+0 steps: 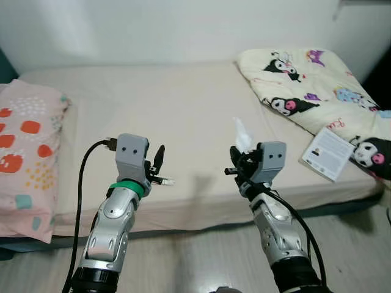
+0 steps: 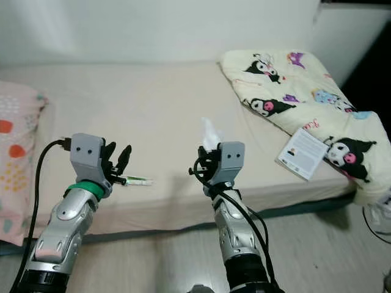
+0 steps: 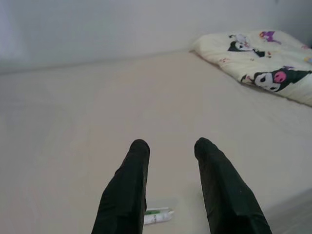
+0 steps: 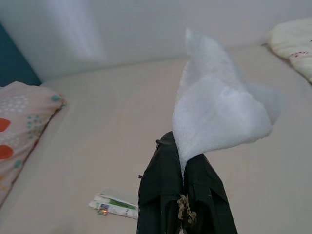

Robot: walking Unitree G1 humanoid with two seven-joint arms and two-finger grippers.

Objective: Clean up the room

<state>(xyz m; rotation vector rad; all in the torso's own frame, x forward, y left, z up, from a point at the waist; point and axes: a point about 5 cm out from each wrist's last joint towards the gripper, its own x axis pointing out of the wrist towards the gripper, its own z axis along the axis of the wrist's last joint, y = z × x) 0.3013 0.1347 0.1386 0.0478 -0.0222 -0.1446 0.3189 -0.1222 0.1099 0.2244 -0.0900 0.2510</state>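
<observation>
Right gripper (image 4: pixel 183 168) has its fingers pressed together on a white tissue (image 4: pixel 219 109); the wrist view shows the tissue standing up from the fingertips, flaring wide and tapering to a point at 12 o'clock. In the head views it is just a small pale wisp (image 2: pixel 211 131) above the wrist housing, held over the near edge of the bed (image 1: pixel 183 116).

Left gripper (image 3: pixel 170 148) is spread, nothing between the fingers, hovering over the mattress near the front edge.

A small white and green tube (image 2: pixel 137 180) lies flat on the sheet, just past the left fingertips at their 3 o'clock in the head views. Long axis runs roughly 9 to 3 across the bed. The right wrist view shows what may be a cap at one end (image 4: pixel 114 205), too small to be sure.

The head views add context: a pink patterned pillow (image 1: pixel 27 152) at 9 o'clock, a cartoon-print duvet (image 1: pixel 317 85) bunched at 2 o'clock, and a white booklet (image 1: pixel 328 153) lying on its near edge.
</observation>
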